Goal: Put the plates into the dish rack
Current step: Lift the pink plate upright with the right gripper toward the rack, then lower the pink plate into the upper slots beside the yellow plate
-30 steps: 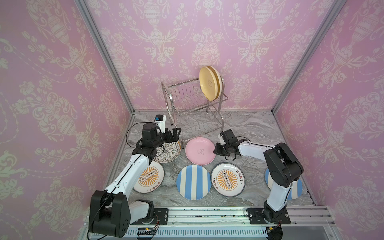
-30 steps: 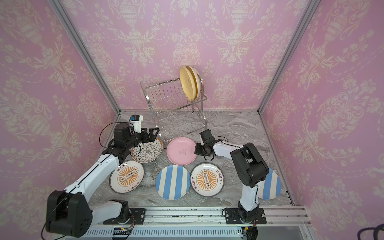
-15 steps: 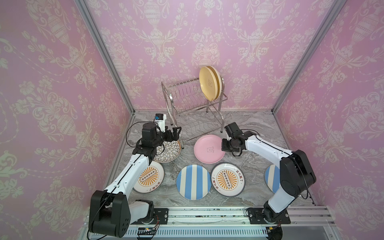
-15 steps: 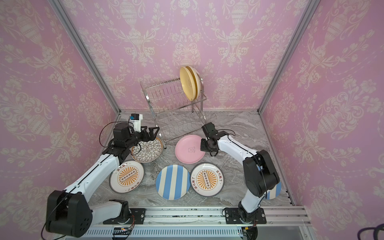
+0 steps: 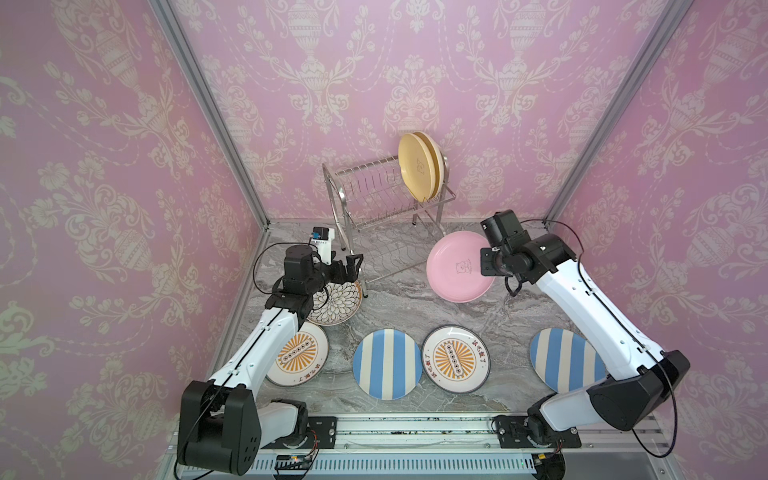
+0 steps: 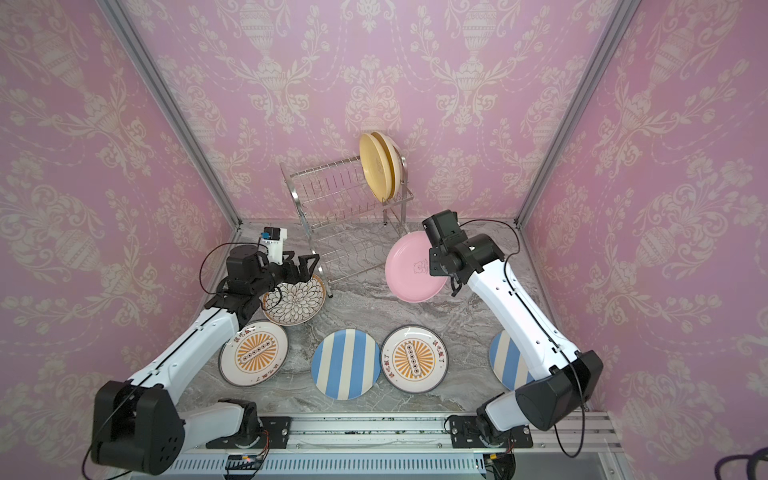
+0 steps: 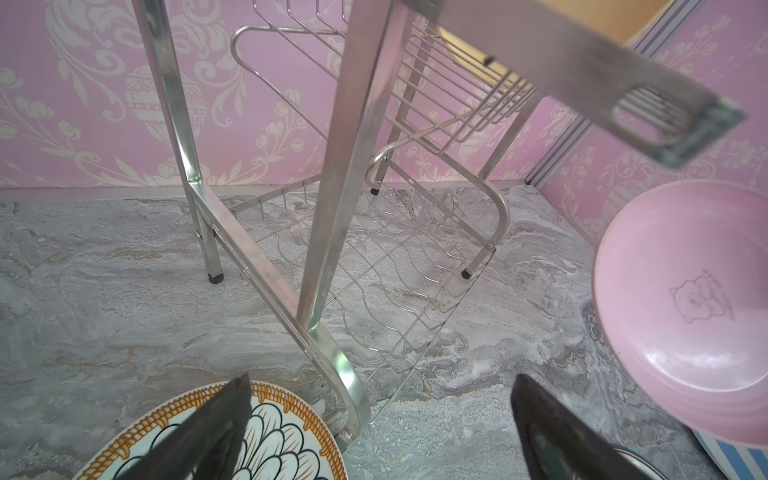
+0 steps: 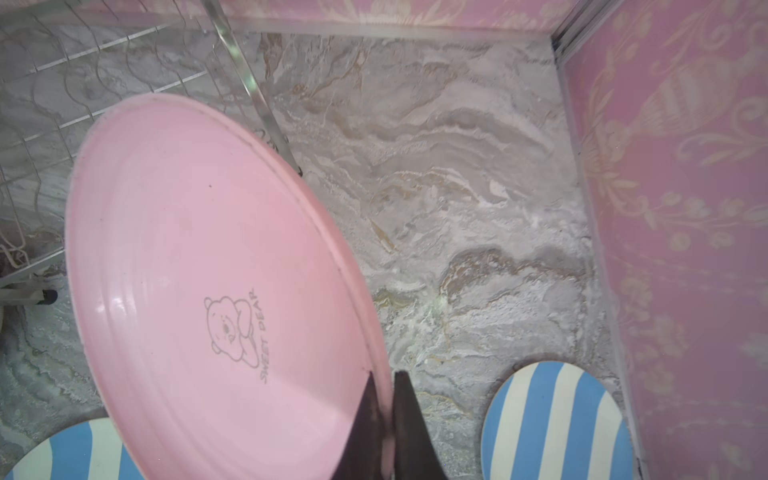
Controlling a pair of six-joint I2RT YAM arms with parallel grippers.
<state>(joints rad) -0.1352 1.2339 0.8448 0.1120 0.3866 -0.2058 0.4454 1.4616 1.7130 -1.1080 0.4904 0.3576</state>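
**Pink plate aloft, rack slots up and left**

Right end effector is clamped on the plate's rim, holding it tilted above the worktop, near the rack's right legs. Free upper slots lie higher and to its left, next to two plates standing on edge. Left end effector gapes empty over the petal plate; the left arm is nearer the free slots.

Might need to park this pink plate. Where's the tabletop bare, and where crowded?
Bare: the grey marble tabletop strip between the silver wire dish rack and the front plates, and the back right corner behind the held round pink plate. Crowded: the front row, two orange-sunburst plates and two blue-striped plates, and the black-petal plate beside the rack.
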